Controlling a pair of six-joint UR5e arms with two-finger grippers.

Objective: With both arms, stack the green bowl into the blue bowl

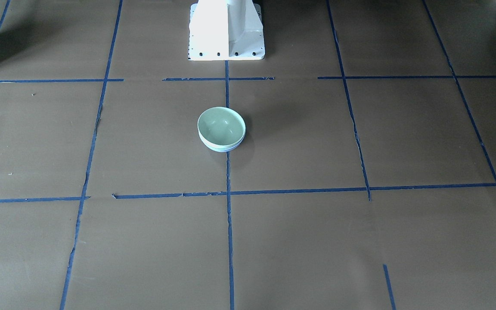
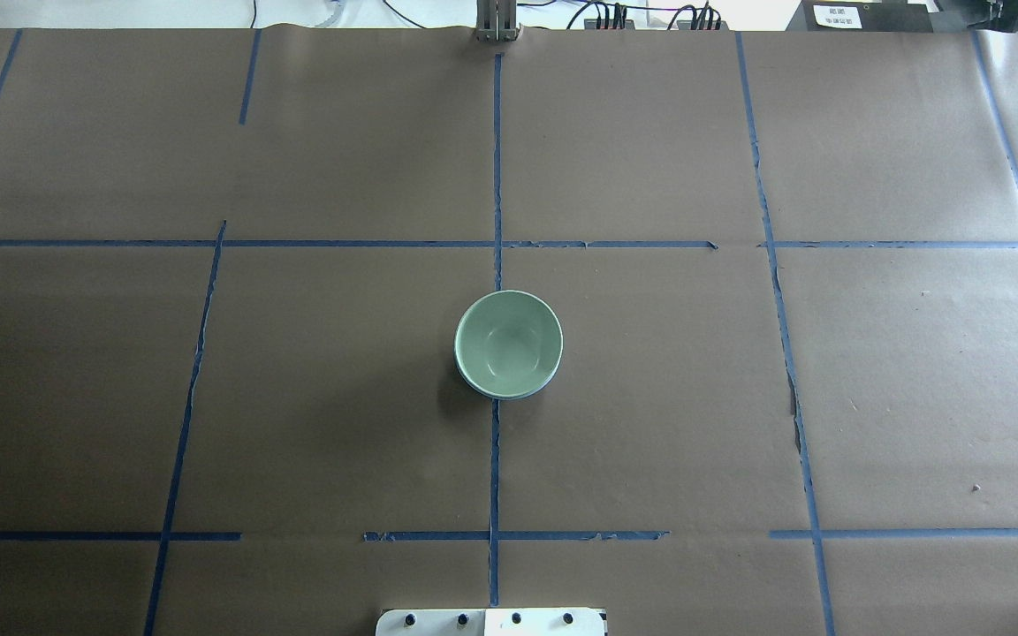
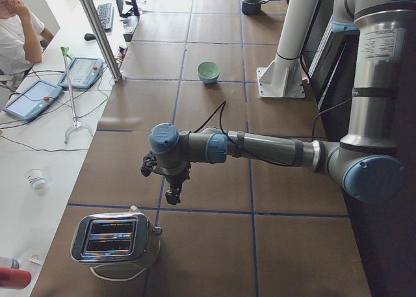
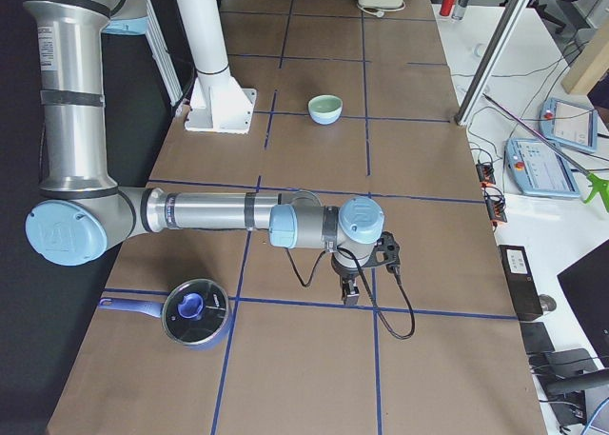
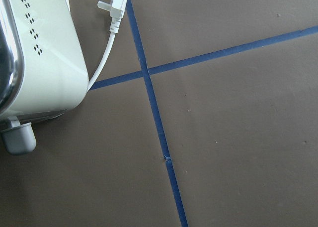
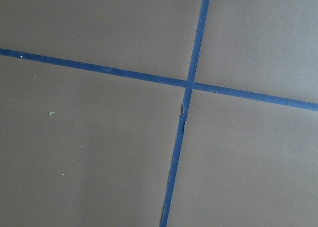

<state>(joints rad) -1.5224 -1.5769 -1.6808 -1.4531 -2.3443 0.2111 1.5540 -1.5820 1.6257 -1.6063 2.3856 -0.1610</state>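
Observation:
The green bowl [image 1: 221,124] sits nested inside the blue bowl [image 1: 223,148] at the middle of the table. Only the blue bowl's rim and a strip of its outside show beneath it. The overhead view shows the same, with the green bowl [image 2: 509,341] over the blue rim [image 2: 512,394]. Both arms are far from the bowls, at the table's ends. My left gripper [image 3: 172,195] hangs low near a toaster. My right gripper [image 4: 349,293] hangs low over a tape crossing. They show only in the side views, so I cannot tell whether they are open or shut.
A chrome and cream toaster [image 3: 116,242] with a loose plug [image 5: 114,6] stands at the left end. A blue lidded pot [image 4: 195,313] stands at the right end. The white pedestal [image 1: 226,32] is behind the bowls. An operator [image 3: 14,30] sits beside the table.

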